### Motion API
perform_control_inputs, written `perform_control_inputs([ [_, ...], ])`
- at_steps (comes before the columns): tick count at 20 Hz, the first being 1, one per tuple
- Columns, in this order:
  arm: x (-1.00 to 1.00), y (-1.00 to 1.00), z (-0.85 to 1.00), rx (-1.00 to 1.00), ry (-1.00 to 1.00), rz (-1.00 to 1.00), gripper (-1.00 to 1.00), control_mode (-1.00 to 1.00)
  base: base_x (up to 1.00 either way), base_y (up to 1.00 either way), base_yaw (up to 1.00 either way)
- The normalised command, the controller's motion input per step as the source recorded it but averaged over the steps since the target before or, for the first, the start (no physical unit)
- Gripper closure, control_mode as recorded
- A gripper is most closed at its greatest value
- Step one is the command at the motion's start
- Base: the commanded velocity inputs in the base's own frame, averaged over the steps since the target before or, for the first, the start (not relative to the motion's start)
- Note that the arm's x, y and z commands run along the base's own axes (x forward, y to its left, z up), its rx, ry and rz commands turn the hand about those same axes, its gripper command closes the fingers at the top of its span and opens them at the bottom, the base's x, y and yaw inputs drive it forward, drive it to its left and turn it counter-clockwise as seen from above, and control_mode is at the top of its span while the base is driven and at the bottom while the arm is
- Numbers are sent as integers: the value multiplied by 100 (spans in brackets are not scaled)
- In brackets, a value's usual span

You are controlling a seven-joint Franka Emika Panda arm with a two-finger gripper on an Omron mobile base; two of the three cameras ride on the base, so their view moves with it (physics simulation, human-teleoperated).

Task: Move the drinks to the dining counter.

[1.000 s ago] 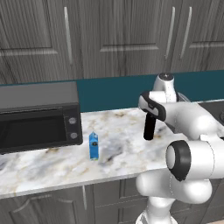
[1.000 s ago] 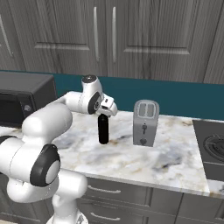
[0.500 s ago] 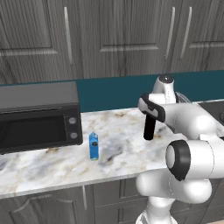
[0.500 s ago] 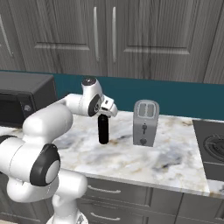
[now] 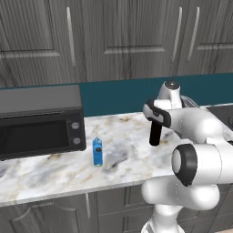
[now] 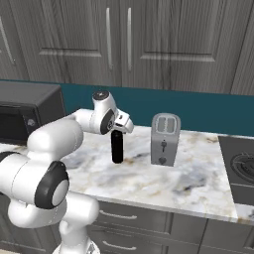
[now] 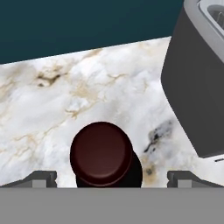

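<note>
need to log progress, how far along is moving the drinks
Nothing looks done yet: the carton stands on the counter by the microwave, and the bottle stands on that counter too, near the toaster. In hand: the gripper is directly above the bottle, jaws open either side of its cap, not gripping. Left: grasp and carry both drinks over.

Marble counter (image 5: 54,170) looked down on from behind-left, same counter (image 6: 198,178) seen from behind-right, bottle (image 7: 103,153) viewed close from straight above, toaster (image 6: 165,139) shared with hand view.
</note>
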Motion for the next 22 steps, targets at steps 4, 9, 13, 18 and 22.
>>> perform_control_inputs([
  [4, 11, 0, -1, 0, -1, -1, -100, -100, 0, 0, 0],
  [9, 6, 0, 0, 0, 0, -2, -100, -100, 0, 0, 0],
  [13, 0, 0, 0, 0, -2, -1, -100, -100, 0, 0, 0],
  [18, 0, 0, 0, 0, -12, 0, -100, -100, 0, 0, 0],
  [22, 0, 0, 0, 0, -9, 0, -100, -100, 0, 0, 0],
])
